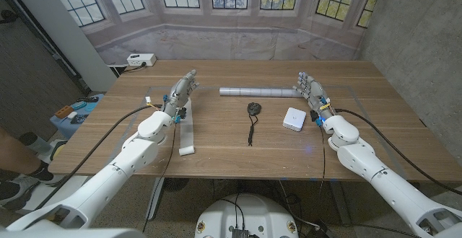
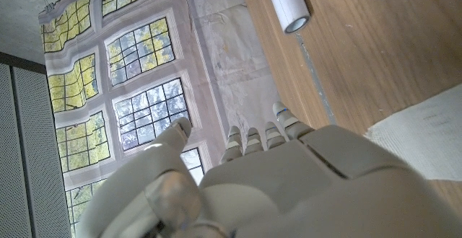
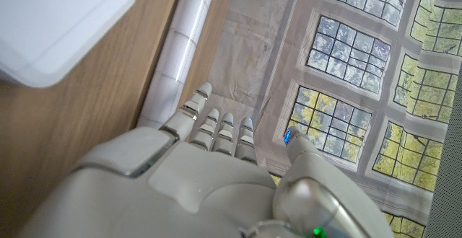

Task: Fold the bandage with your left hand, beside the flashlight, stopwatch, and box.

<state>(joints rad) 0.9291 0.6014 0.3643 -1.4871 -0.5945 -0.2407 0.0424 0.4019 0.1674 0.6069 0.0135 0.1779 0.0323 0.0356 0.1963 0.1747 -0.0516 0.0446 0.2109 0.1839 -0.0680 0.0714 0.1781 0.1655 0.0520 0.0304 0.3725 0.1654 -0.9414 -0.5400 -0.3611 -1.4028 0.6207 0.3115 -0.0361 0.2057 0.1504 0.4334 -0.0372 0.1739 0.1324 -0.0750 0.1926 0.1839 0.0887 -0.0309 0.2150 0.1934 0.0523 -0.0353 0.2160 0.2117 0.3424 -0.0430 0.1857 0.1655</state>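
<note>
A white bandage (image 1: 187, 131) lies as a long strip on the wooden table (image 1: 231, 151), running from my left hand (image 1: 180, 91) toward the front edge. That hand hovers over the strip's far end with its fingers stretched out and holds nothing. A corner of the bandage (image 2: 426, 133) shows beside my left hand (image 2: 289, 187). The silver flashlight (image 1: 260, 91) lies across the table's middle, with the black stopwatch (image 1: 253, 109) and the white box (image 1: 293, 118) in front of it. My right hand (image 1: 309, 88) stands open by the flashlight's end, behind the box (image 3: 58, 21).
The stopwatch's lanyard (image 1: 250, 133) trails toward the front edge. A white power strip (image 1: 141, 60) sits on the back left corner of the table. A blue object (image 1: 76, 112) and a person's leg (image 1: 18, 155) are off the table's left side. The flashlight (image 2: 287, 3) tip is near the left hand.
</note>
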